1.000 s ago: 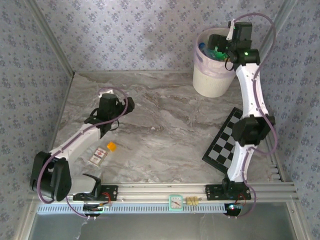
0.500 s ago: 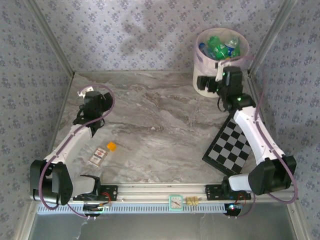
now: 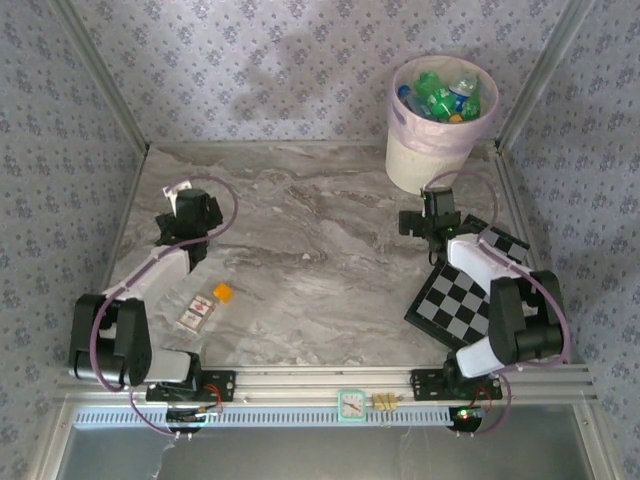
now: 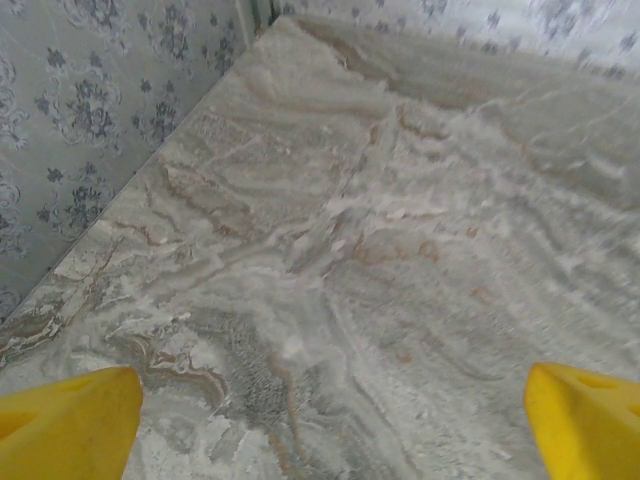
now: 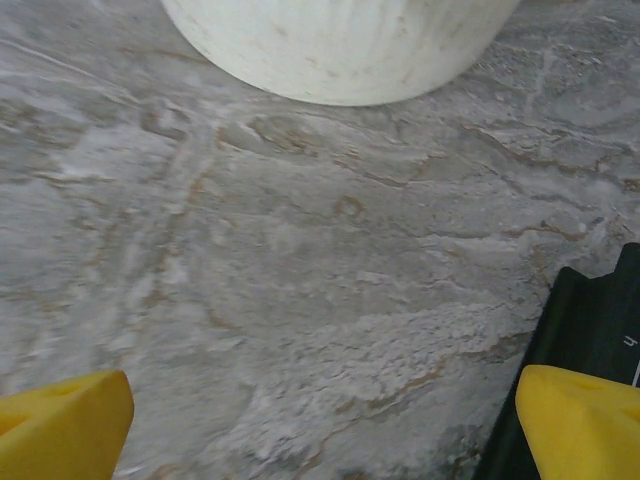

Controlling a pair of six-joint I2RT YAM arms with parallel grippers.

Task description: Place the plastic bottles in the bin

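We work over a marbled counter that carries everything. The bin stands just ahead of our right end effector, apart from it, with its cream wall curving across the top of the right wrist view. A checkerboard lies behind and to the right of that end effector, under the right arm. The right end effector is spread wide, with its yellow fingertips far apart over bare counter and nothing between them. Our left end effector is likewise wide and holds nothing. The plastic bottles, green ones and clear ones with blue, are heaped inside the bin, ahead of the right end effector. A red-and-white packet lies behind the left end effector, beside the arm, and a tiny orange piece sits just beside it.
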